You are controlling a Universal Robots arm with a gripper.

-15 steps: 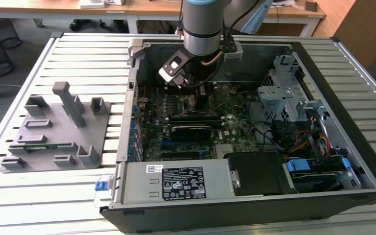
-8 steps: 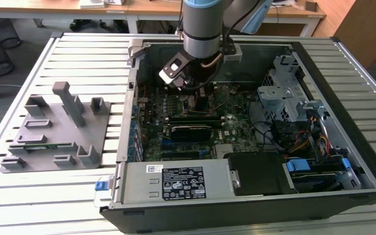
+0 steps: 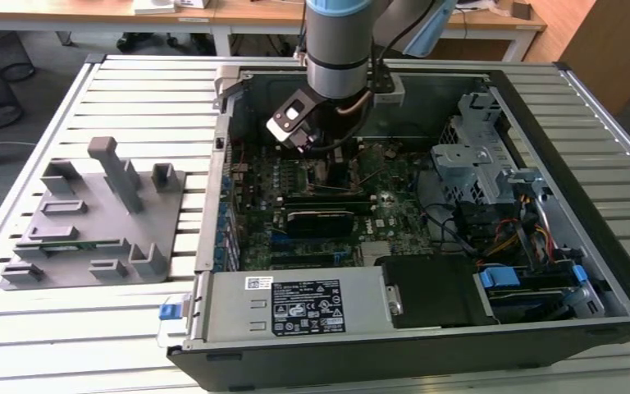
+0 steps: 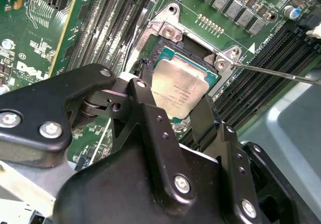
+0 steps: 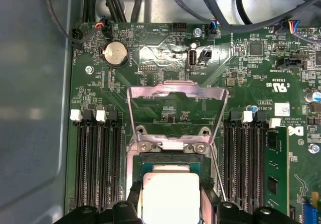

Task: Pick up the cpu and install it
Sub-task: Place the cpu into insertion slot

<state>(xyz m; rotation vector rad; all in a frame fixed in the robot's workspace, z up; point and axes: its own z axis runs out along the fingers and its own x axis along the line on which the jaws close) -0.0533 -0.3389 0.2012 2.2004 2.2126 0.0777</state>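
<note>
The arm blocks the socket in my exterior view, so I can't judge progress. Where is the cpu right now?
Observer: In the second wrist view the cpu lies at the socket, just below the socket bracket and directly under the gripper. I cannot tell whether it is fully seated.
Operator: Is the socket cover closed over it?
Observer: No. In the first wrist view the metal load plate stands flipped up, clear of the cpu.
Operator: And the locking lever?
Observer: In the second wrist view the thin lever juts out past the socket and appears unlatched.
</note>
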